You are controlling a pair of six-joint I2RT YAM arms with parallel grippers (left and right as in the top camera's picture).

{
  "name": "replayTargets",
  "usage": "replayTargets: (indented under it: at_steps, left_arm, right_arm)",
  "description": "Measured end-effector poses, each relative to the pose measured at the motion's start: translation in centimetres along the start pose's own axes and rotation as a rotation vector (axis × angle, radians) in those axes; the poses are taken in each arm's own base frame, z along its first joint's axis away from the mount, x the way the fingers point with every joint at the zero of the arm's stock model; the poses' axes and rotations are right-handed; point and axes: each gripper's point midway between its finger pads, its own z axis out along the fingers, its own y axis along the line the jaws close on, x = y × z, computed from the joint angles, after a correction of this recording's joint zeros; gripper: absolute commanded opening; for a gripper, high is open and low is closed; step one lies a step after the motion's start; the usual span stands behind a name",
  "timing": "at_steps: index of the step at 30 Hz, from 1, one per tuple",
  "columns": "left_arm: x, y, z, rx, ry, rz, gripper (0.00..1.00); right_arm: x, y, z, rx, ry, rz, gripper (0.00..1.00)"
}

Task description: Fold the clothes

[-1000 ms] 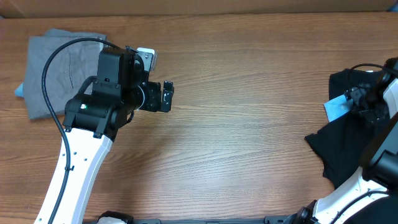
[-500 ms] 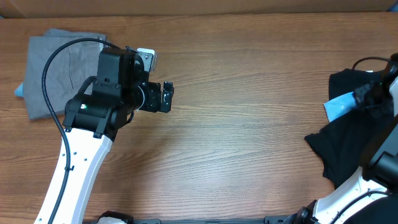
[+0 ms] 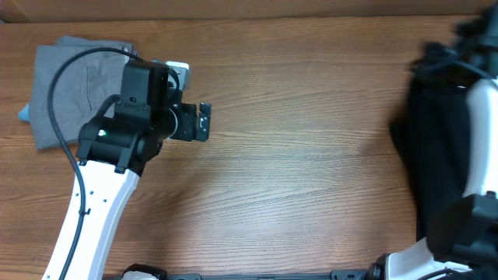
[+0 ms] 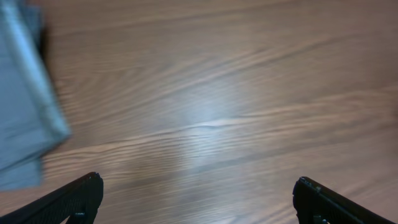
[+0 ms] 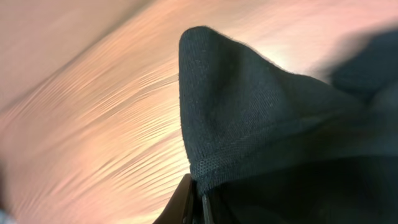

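Observation:
A black T-shirt [image 3: 436, 140] hangs blurred at the table's right edge, lifted off the wood. In the right wrist view a peak of this black T-shirt [image 5: 249, 124] rises from my right gripper [image 5: 202, 202], whose jaws are shut on its hem. A folded grey T-shirt [image 3: 78, 85] lies at the far left, and its edge [image 4: 25, 112] shows in the left wrist view. My left gripper [image 3: 204, 122] hovers just right of the grey T-shirt. It stands open [image 4: 199, 193] over bare wood, with nothing between its fingers [image 4: 81, 193].
A light blue scrap [image 3: 25, 114] peeks out from under the grey T-shirt's left side. The left arm's black cable [image 3: 66, 70] loops over that T-shirt. The right arm's white link [image 3: 482, 109] stands at the right edge.
My right gripper has shut on the black T-shirt and raised it toward the far right, so the cloth now hangs. The left gripper has shifted slightly left.

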Motion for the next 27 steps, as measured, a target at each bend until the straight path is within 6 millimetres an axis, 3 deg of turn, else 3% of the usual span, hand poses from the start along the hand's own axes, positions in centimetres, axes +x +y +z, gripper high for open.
replayTargets:
  at_steps: [2,3,5,7,9,10,12,13,16,21,24,27]
  left_arm:
    - [-0.9,1.3,-1.2,-0.067,-0.026,-0.013,1.00]
    - [-1.5,1.8,-1.8,-0.096,-0.044,-0.020,1.00]
    - [-2.8,3.2,-3.6,-0.163,-0.090,-0.038,1.00]
    - [-3.9,4.2,-5.5,-0.218,-0.138,-0.051,1.00]
    - [-4.7,5.0,-7.5,-0.264,-0.185,-0.060,1.00]
    - [-5.2,5.3,-8.6,-0.285,-0.211,-0.062,1.00]
    - [-5.9,5.7,-10.4,-0.312,-0.258,-0.060,1.00]
    - [-6.2,5.8,-11.1,-0.320,-0.275,-0.058,1.00]
    - [-6.5,6.0,-11.9,-0.332,-0.297,-0.057,1.00]
    - [-6.6,4.3,-10.4,-0.230,-0.266,-0.041,1.00]
    - [-6.8,2.2,-7.6,-0.115,-0.206,-0.021,1.00]
    - [-6.5,0.0,-3.2,-0.021,-0.103,0.007,1.00]
  right_arm:
    - [2.7,5.9,0.9,-0.091,0.056,-0.121,0.06]
    - [4.5,9.0,1.3,-0.136,0.090,-0.184,0.12]
    - [9.5,15.5,1.6,-0.229,0.165,-0.328,0.43]
    - [14.2,20.7,1.2,-0.308,0.211,-0.465,0.73]
    - [18.8,24.8,0.4,-0.361,0.237,-0.587,0.91]
    - [20.9,26.3,0.0,-0.368,0.240,-0.638,0.95]
    - [23.9,27.8,-0.6,-0.344,0.230,-0.706,0.99]
    - [24.4,27.9,-0.7,-0.319,0.217,-0.721,0.99]
    - [22.8,26.1,0.0,-0.201,0.174,-0.679,0.99]
    - [14.9,19.7,0.1,-0.014,0.086,-0.460,0.98]
    - [9.8,16.6,-2.6,0.020,-0.008,-0.328,0.98]
    - [5.7,14.8,-7.3,-0.012,-0.128,-0.226,0.99]
